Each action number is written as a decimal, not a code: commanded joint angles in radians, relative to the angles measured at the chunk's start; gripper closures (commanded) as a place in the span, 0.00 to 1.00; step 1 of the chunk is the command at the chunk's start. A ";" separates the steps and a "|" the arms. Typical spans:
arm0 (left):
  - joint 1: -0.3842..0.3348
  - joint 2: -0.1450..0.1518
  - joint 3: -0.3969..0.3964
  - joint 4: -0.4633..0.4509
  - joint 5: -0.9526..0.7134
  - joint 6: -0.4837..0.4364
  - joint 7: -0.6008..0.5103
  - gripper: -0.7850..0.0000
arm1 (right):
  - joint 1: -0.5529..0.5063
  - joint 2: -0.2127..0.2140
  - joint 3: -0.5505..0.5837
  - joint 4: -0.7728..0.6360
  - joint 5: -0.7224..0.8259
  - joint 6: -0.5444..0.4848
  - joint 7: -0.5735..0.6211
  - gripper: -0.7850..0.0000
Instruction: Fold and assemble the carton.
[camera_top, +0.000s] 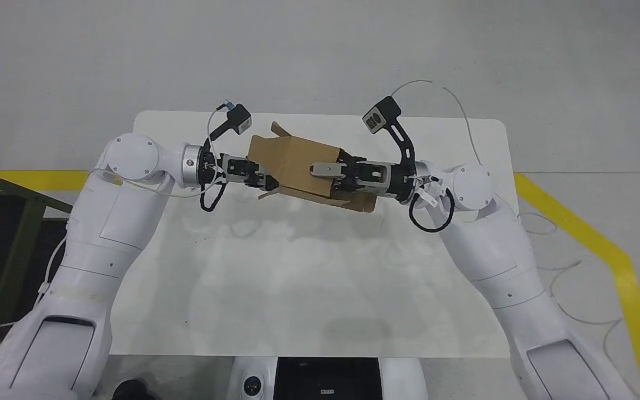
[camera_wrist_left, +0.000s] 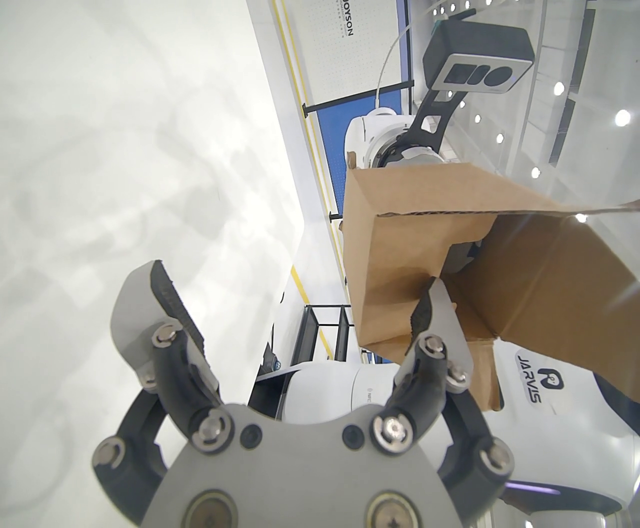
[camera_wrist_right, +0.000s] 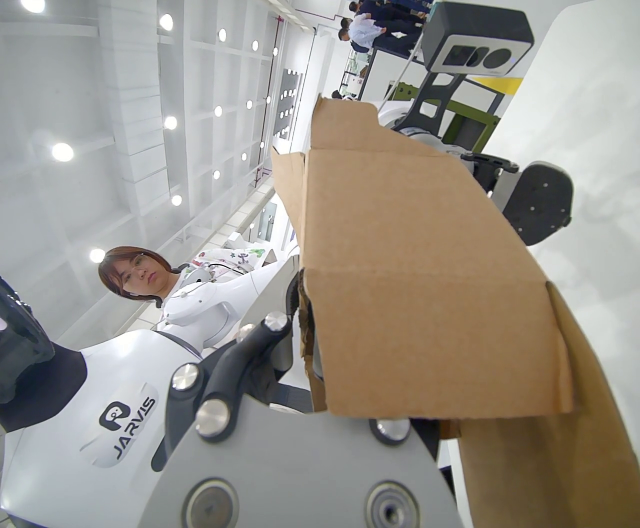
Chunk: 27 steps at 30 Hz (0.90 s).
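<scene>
Carton (camera_top: 290, 160): brown and part-opened, hanging in the air over the far middle of the table, between the two arms.
Carton opening: facing left, so the left wrist view is looking into its inside.
Carton flaps: one is standing loose at the far left corner, and another is hanging at the near right end.
Right gripper (camera_top: 332, 172): lying over the carton's right part and clamping one carton wall. One finger (camera_wrist_right: 285, 350) is sitting outside against the wall's edge. A dark part seen inside the carton from the left wrist view is looking like the other finger.
Left gripper (camera_wrist_left: 297, 280): sitting at the carton's near left end, jaws spread wide and gripping nothing.
Left fingertips: one fingertip (camera_wrist_left: 440, 310) is touching the edge of a carton flap, and the other is hanging well apart from the cardboard.
Table (camera_top: 300, 300): white, lying below the carton, which is not touching it.
</scene>
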 joint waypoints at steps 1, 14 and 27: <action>0.000 0.001 -0.004 0.001 0.000 -0.003 0.009 0.00 | 0.000 0.001 0.004 0.003 -0.002 0.001 -0.003 1.00; 0.042 0.026 -0.055 -0.009 0.055 -0.008 0.002 0.00 | -0.036 0.013 0.074 -0.007 -0.056 0.009 -0.138 1.00; 0.049 0.032 -0.064 -0.049 0.029 -0.001 0.001 0.00 | -0.042 0.010 0.036 -0.041 -0.125 0.042 -0.139 1.00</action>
